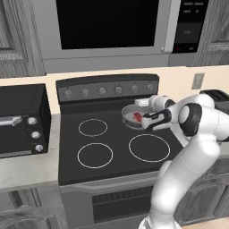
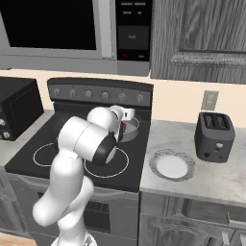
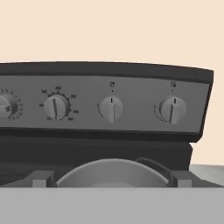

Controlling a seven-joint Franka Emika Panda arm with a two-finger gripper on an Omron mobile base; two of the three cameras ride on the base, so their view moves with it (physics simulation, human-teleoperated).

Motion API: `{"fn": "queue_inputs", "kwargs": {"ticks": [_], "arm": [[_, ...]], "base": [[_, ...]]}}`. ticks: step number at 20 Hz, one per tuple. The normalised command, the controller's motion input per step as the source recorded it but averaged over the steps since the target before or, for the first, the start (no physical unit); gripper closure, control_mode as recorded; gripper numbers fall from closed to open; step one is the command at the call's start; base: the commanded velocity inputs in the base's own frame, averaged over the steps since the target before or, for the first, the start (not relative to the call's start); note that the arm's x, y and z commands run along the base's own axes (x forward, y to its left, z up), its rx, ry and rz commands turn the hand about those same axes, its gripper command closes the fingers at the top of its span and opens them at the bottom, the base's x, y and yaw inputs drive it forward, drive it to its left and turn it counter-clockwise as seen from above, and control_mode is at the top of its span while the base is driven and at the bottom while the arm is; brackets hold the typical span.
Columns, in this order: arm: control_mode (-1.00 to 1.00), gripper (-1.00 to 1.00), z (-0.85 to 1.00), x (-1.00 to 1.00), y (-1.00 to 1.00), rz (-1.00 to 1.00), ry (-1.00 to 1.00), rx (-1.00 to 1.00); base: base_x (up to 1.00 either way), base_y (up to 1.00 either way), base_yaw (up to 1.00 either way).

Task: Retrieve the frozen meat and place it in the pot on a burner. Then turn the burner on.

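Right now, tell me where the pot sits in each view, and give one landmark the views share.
Left base view: the pot sits right of centre on the back right burner, just left of the gripper.
Right base view: centre, mostly behind the arm; its rim shows.
Hand view: bottom centre, the far rim between the fingertips.
Shared landmark: the stove's knob panel behind the pot.

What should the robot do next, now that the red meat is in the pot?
Probably lift the open tool toward the round grey knobs on the black stove's back panel. The small red meat chunk already lies in the shallow grey metal pot on the rear right burner, the tool holds nothing, and the hand view faces the knobs, so turning the burner on seems to be what's left.
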Motion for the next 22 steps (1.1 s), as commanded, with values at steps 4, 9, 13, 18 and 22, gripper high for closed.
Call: {"fn": "queue_inputs", "kwargs": {"ticks": [4, 9, 13, 18, 22], "arm": [[-1.00, -1.00, 0.04, 0.30, 0.00, -0.01, 0.00, 0.00], [-1.00, -1.00, 0.05, 0.22, 0.02, -0.04, 0.01, 0.00], [-1.00, -1.00, 0.00, 0.14, 0.10, -0.04, 0.01, 0.00], [-1.00, -1.00, 0.00, 0.17, 0.16, -0.04, 0.00, 0.00], [-1.00, -1.00, 0.00, 0.14, 0.10, 0.00, 0.00, 0.00]], "base": [[0.00, 0.00, 0.00], [0.00, 0.00, 0.00], [0.00, 0.00, 0.00], [0.00, 0.00, 0.00], [0.00, 0.00, 0.00]]}}
